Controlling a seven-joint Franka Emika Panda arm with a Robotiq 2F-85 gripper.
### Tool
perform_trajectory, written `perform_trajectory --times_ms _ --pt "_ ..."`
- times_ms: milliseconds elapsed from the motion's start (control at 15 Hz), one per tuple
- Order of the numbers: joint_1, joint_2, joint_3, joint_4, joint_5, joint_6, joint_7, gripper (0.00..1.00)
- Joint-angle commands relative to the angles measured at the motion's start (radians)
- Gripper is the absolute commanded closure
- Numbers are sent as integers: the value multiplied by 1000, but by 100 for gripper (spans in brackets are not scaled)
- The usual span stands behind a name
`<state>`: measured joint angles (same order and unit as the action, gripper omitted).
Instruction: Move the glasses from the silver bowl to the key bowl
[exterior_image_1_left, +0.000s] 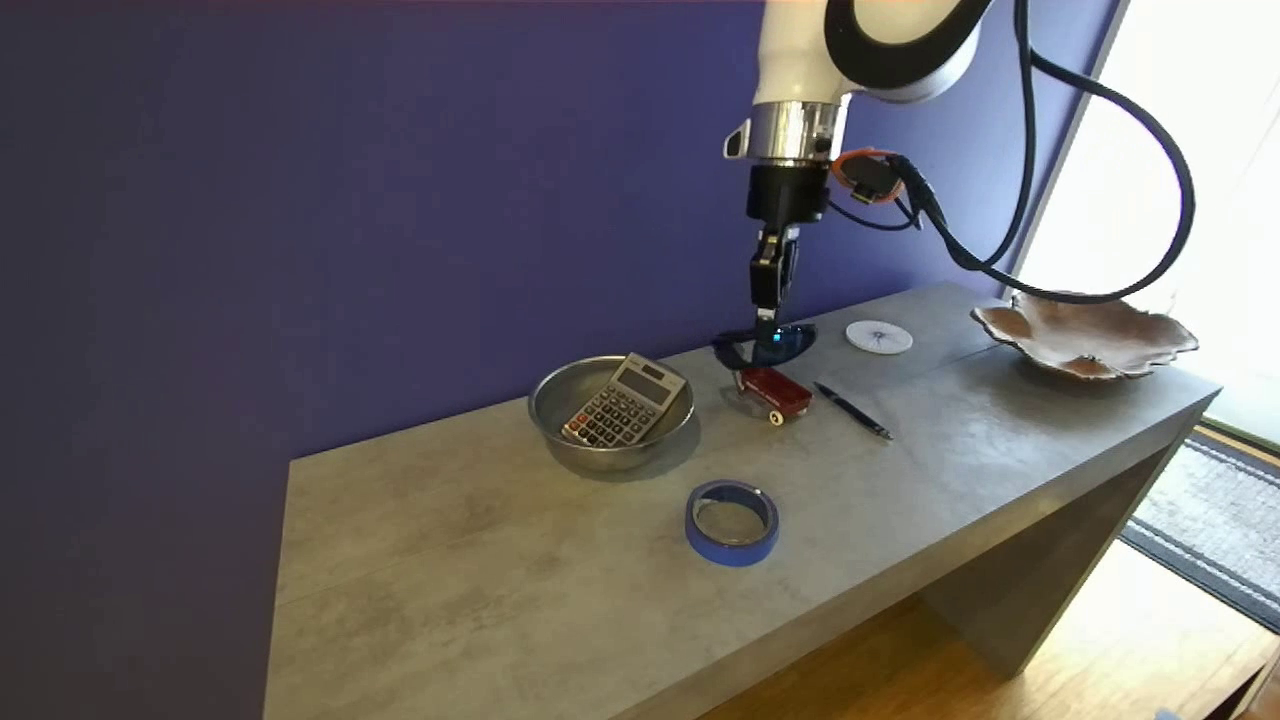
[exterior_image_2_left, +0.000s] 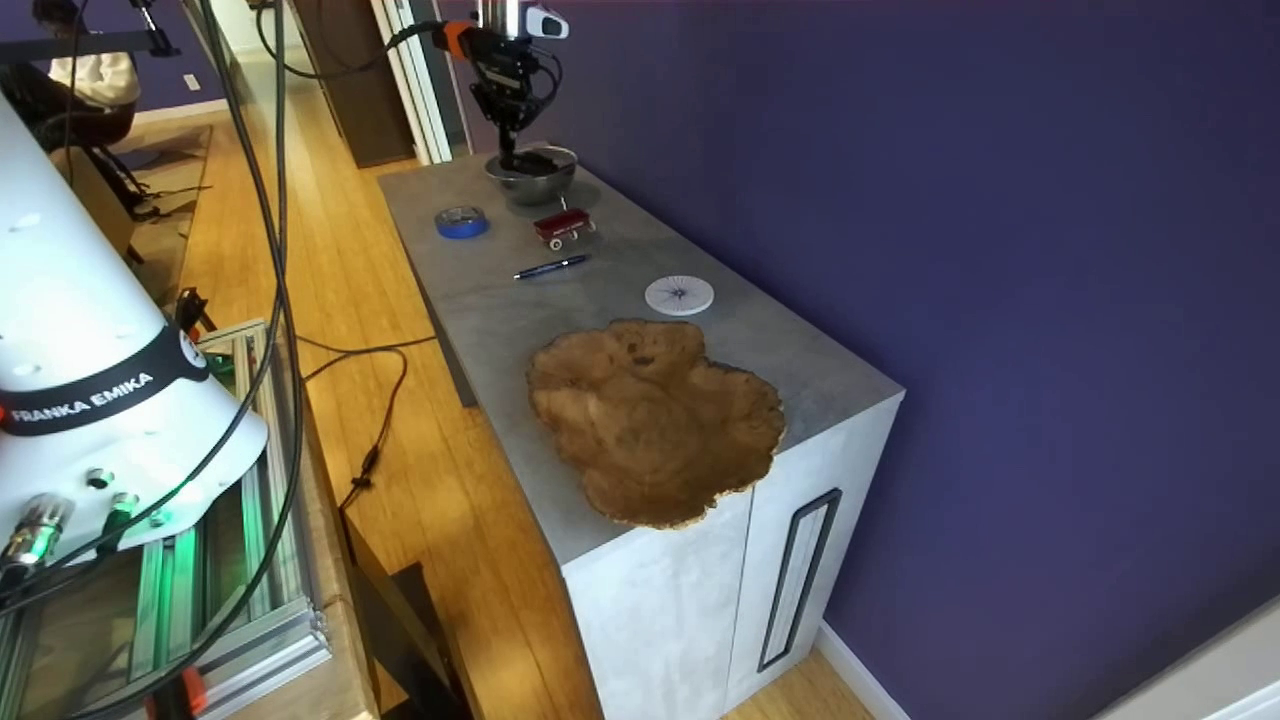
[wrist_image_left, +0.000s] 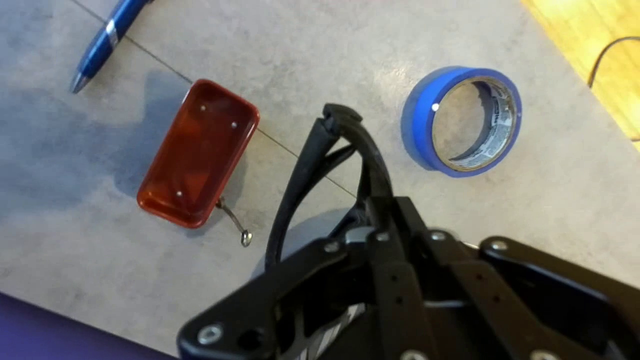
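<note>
Nearest in an exterior view, the tape (exterior_image_1_left: 752, 548) lies on the tabletop (exterior_image_1_left: 450, 540). Farther and left, the silver bowl (exterior_image_1_left: 603, 460) contains the calculator (exterior_image_1_left: 627, 405). The claw (exterior_image_1_left: 766, 322) is closed on the glasses (exterior_image_1_left: 788, 346), raised clear of the tabletop. The key bowl (exterior_image_1_left: 1100, 332) sits far right.

A gripper (exterior_image_1_left: 767, 322) clasps glasses (exterior_image_1_left: 786, 346) above a table (exterior_image_1_left: 430, 580) bearing tape (exterior_image_1_left: 735, 550), a wagon (exterior_image_1_left: 778, 390), a pen (exterior_image_1_left: 853, 411), a disc (exterior_image_1_left: 879, 338), the key bowl (exterior_image_1_left: 1100, 330) and the silver bowl (exterior_image_1_left: 602, 460), in which a calculator (exterior_image_1_left: 628, 402) leans.
</note>
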<state>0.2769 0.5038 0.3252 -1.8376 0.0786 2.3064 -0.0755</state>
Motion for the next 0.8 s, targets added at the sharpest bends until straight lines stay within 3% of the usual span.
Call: perform_trajectory --times_ms 0,133,200,333,733 --pt "2 -9 -8 -24 24 15 -9 93" --pt "-4 -22 -4 -48 34 26 -10 93" --pt "-4 -25 -2 -49 35 26 -10 98" --pt "-27 -45 -46 -82 46 46 57 98" --pt "-209 -143 -111 -308 215 39 23 98"
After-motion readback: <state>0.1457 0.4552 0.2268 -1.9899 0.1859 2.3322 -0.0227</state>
